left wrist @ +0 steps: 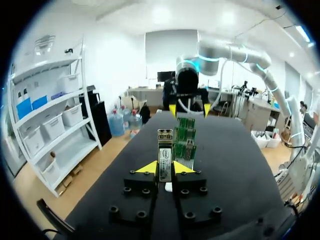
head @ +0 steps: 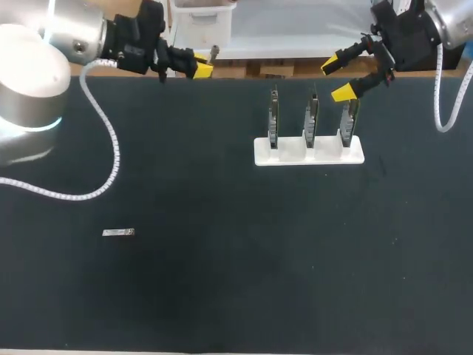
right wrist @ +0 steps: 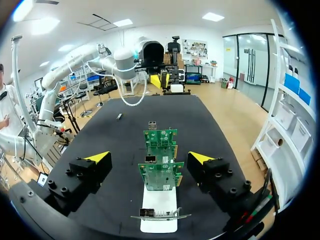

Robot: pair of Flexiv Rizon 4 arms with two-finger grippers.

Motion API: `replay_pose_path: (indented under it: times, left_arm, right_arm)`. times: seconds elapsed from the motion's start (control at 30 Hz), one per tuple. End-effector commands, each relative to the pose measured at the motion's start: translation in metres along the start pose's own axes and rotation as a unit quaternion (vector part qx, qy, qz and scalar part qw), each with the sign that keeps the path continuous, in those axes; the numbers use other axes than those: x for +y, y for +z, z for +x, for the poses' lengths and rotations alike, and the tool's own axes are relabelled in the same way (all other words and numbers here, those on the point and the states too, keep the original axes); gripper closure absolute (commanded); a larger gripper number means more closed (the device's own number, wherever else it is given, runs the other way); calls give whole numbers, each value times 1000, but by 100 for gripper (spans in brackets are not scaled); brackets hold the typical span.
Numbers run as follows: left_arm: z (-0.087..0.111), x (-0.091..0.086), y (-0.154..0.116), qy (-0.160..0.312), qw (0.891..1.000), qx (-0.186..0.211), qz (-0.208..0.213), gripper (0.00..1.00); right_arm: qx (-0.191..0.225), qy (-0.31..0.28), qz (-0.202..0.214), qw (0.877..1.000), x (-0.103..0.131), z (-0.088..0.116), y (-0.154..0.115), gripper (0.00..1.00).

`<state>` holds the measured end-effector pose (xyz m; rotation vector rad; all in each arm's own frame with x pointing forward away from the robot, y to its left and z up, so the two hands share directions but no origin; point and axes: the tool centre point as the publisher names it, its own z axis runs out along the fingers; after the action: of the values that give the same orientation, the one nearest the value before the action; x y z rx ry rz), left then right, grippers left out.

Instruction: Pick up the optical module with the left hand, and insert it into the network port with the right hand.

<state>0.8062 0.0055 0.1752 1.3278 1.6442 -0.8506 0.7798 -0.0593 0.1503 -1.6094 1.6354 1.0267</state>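
head view: pick looks done. left gripper (head: pixel 201 66) is at the far left edge of the table (head: pixel 222 281), yellow tips closed on a small grey part, most likely the optical module (head: pixel 213 52). right gripper (head: pixel 336 80) is spread open, just above the rightmost of three boards (head: pixel 310 118) standing in a white stand (head: pixel 309 151). module and stand are well apart. a small silver piece (head: pixel 118 233) lies flat on the near-left table; can't tell what it is.

left wrist view: confirms the grip. optical module (left wrist: pixel 164 162) stands upright, pinched from both sides between the yellow tips of the left gripper (left wrist: pixel 165 167). the boards (left wrist: pixel 185 142) are ahead of it in line, with the right gripper (left wrist: pixel 189 107) beyond them.

right wrist view: right gripper (right wrist: pixel 150 157) is wide open and holds nothing, its fingers flanking the boards (right wrist: pixel 161 172) without touching. a network port (right wrist: pixel 149 159) shows as a metal cage on the near board's edge. the stand (right wrist: pixel 159 215) is below, the left gripper (right wrist: pixel 162 80) far across the table, the silver piece (right wrist: pixel 119 116) off to the side.

judgement: left to do are the handover to the right gripper and the insertion, neither started. no port is filled as far as i can see.
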Motion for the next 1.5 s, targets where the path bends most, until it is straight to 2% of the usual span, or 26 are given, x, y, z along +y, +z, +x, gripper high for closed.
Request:
replay_pose_path:
  times: [0.03, 0.33, 0.7, 0.97, 1.5]
  left_arm:
    - [-8, -2, 18, 5, 998, -65, 2, 100]
    - [-39, -22, 48, 22, 993, -107, 46, 100]
    - [-62, -49, 85, 34, 986, -129, 103, 100]
    - [-77, -63, 111, 8, 977, -169, 133, 100]
    - [-85, -77, 132, 0, 973, -190, 130, 100]
  right_arm:
    - [0, 0, 0, 1000, 0, 0, 0, 0]
    - [0, 0, 0, 1000, 0, 0, 0, 0]
    - [0, 0, 0, 1000, 0, 0, 0, 0]
    - [0, 0, 0, 1000, 0, 0, 0, 0]
    - [0, 0, 0, 1000, 0, 0, 0, 0]
